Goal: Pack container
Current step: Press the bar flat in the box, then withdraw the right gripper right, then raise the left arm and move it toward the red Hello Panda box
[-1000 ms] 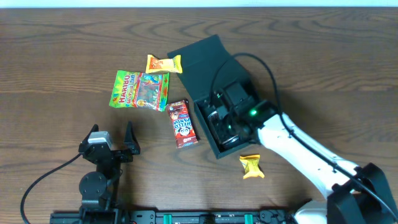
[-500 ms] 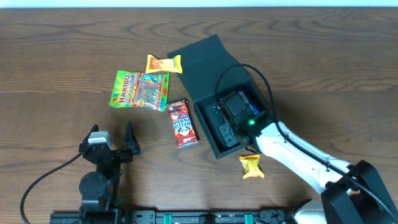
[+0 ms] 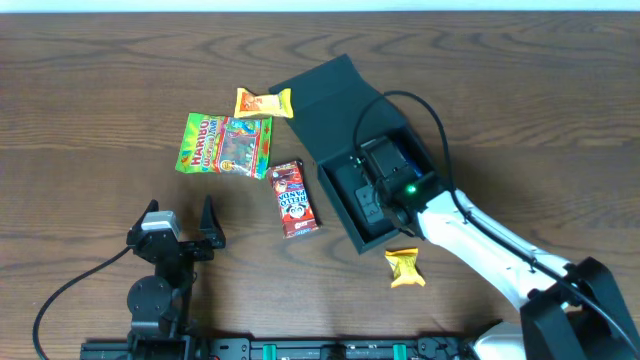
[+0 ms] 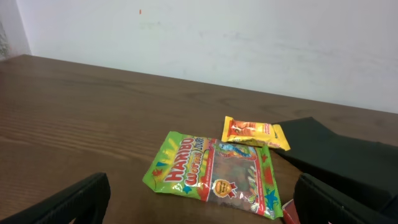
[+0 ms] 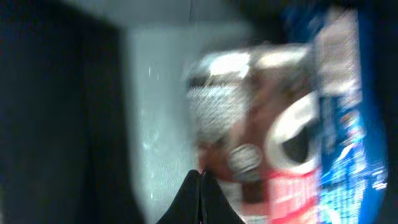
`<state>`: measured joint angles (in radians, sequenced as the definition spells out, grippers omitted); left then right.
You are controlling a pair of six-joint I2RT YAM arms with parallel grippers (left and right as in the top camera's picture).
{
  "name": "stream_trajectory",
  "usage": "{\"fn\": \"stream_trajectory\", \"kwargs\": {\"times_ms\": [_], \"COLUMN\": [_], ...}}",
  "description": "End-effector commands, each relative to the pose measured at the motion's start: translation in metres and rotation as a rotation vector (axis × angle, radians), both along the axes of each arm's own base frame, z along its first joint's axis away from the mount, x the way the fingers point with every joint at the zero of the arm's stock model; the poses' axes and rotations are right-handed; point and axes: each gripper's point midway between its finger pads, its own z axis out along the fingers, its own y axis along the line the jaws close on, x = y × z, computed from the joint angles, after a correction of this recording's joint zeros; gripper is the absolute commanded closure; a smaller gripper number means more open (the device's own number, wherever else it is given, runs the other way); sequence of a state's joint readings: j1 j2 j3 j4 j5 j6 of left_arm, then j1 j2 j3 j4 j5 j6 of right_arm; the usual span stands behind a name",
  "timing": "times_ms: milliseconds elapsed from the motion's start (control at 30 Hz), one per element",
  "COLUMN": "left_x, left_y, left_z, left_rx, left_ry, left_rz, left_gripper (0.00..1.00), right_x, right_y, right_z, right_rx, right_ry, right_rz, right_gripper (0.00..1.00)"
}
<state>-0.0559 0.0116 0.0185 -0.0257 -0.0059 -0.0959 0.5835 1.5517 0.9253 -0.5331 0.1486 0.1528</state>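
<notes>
Your right tool (image 5: 202, 177) is shut, tips meeting, inside the open dark teal-black square cardboard container (image 3: 335, 95), just above a blurred red-brown item beside a blue packet (image 5: 298, 137). Your left tool (image 3: 179, 207) stands wide open, well left of the container.

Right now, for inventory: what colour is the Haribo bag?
Haribo bag: bright green, red lettering; left wrist view.

Left tool (image 3: 180, 213) spread wide, right tool (image 5: 200, 185) pinched closed, reaching forward

A dark wooden table (image 4: 74, 106) stands before a plain white wall (image 4: 249, 43).
</notes>
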Motion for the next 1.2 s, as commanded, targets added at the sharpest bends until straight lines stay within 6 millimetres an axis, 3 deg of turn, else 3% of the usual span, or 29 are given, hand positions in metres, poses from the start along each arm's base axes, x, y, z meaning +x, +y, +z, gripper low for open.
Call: {"fn": "stream_trajectory", "kwargs": {"times_ms": [0,133,300,500,633,733,867,1033,1167], "left_x": [-0.001,-0.001,-0.001,-0.001,-0.001,-0.001,-0.001,-0.001,-0.001], "left_y": [0.001,0.001,0.001,0.001,0.001,0.001,0.001,0.001,0.001], "left_z": [-0.017,-0.017,-0.017,-0.017,-0.017,-0.017,-0.017,-0.017,-0.017], "left_rx": [0.017,0.018,0.017,0.017,0.017,0.017,0.017,0.017,0.017], "left_ry": [0.056,0.056,0.056,0.056,0.056,0.056,0.056,0.056,0.056], "left_rz": [0.002,0.002,0.002,0.002,0.002,0.002,0.002,0.002,0.002], "left_gripper": [0.05,0.05,0.05,0.05,0.05,0.05,0.05,0.05,0.05], "right_x": [0.031,0.049,0.051,0.053,0.041,0.017,-0.004,-0.011,-0.018], "right_y": [-0.013,-0.05,-0.108,-0.159,-0.176,-0.175,-0.157,-0.112,-0.068], "right_z": [0.043,0.065,0.059,0.042,0.031,0.021,0.009,-0.009,-0.01], "right_rx": [-0.048,-0.17,-0.206,0.02,0.16,0.153,0.152,0.238,0.375], "right_ry": [-0.165,-0.272,-0.221,-0.076,0.037,0.144,0.232,0.261,0.303], "right_rz": [-0.061,-0.177,-0.372,-0.534,-0.543,-0.594,-0.586,-0.457,-0.374], "right_gripper": [0.97,0.94,0.99,0.99,0.94,0.99,0.98,0.98,0.98]}}
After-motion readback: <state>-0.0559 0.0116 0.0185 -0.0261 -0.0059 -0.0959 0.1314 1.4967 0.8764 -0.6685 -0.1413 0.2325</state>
